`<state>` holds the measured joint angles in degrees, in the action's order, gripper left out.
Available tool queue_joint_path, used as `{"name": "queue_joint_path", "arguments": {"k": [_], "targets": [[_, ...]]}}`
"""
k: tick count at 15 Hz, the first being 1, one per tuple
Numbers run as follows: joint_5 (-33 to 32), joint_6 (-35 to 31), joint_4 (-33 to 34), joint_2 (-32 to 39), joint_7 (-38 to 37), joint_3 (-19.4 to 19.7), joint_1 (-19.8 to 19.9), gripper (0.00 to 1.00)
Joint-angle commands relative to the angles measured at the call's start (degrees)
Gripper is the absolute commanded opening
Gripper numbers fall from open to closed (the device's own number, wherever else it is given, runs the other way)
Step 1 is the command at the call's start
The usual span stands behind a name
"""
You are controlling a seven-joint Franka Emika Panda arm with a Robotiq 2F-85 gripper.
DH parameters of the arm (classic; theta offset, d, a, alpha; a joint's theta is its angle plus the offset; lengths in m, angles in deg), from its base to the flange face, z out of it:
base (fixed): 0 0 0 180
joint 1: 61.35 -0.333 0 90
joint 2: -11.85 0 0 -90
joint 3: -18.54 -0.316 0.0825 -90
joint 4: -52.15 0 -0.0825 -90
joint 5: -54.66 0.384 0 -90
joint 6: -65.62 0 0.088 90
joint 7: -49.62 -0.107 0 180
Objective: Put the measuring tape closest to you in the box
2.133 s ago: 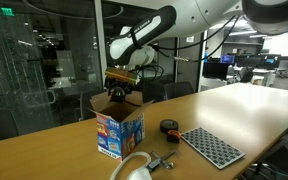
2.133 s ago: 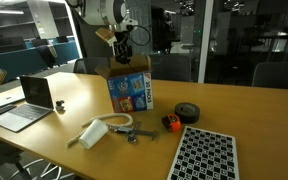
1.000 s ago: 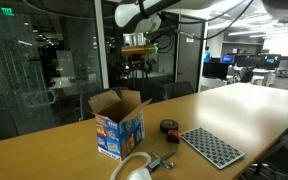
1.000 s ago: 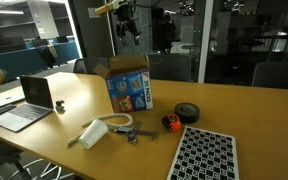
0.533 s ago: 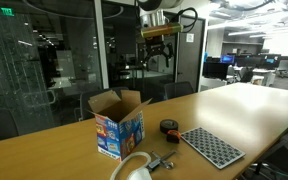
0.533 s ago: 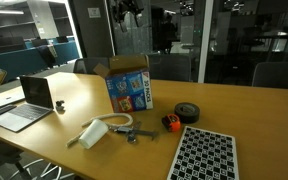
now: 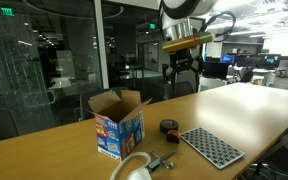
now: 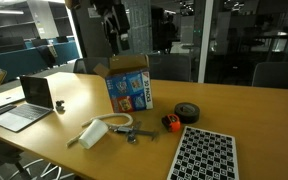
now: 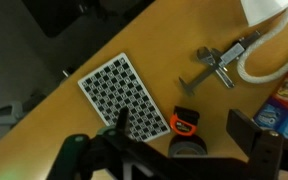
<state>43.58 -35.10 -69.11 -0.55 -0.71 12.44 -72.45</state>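
Note:
The measuring tape [image 8: 171,122], a small orange and black case, lies on the wooden table beside a rounder black tape [image 8: 187,110]. It shows in the wrist view [image 9: 187,121] directly below the camera. The box [image 8: 130,88], brown cardboard with blue printed sides and open flaps, stands on the table and shows in both exterior views [image 7: 119,126]. My gripper [image 7: 181,70] hangs high above the table, well off the box and empty. In the wrist view its fingers [image 9: 189,138] are spread wide apart with the tapes seen far below between them.
A black-and-white checkerboard [image 8: 204,155] lies near the table's front edge, next to the tapes [image 9: 124,92]. A white rope with a metal caliper beside it lies in front of the box. An open laptop [image 8: 29,100] sits at the table's end.
The arm has risen from just above the box's open top and swung away, high above the table. Nothing on the table has moved.

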Motion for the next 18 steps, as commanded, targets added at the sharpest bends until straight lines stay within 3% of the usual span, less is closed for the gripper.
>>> {"name": "queue_joint_path", "arguments": {"k": [1,6,7,9,10,11,14,18], "targets": [[5.8,-6.0,-14.9,-10.3,-0.5,-1.3,2.0,1.00],[10.6,-17.2,-32.8,-23.9,13.1,0.0,1.8,1.00],[10.3,-18.4,-36.4,-26.9,14.7,2.7,-0.8,1.00],[10.5,-19.1,-42.8,-32.5,18.5,4.7,-1.3,1.00],[12.7,-14.4,-41.1,-33.7,21.6,2.4,2.4,1.00],[12.1,-16.3,-38.1,-26.8,18.5,-0.4,3.6,1.00],[13.3,-14.2,-39.6,-31.6,21.8,-0.2,4.9,1.00],[13.6,-14.0,-39.6,-32.1,22.1,-0.3,4.9,1.00]]}}
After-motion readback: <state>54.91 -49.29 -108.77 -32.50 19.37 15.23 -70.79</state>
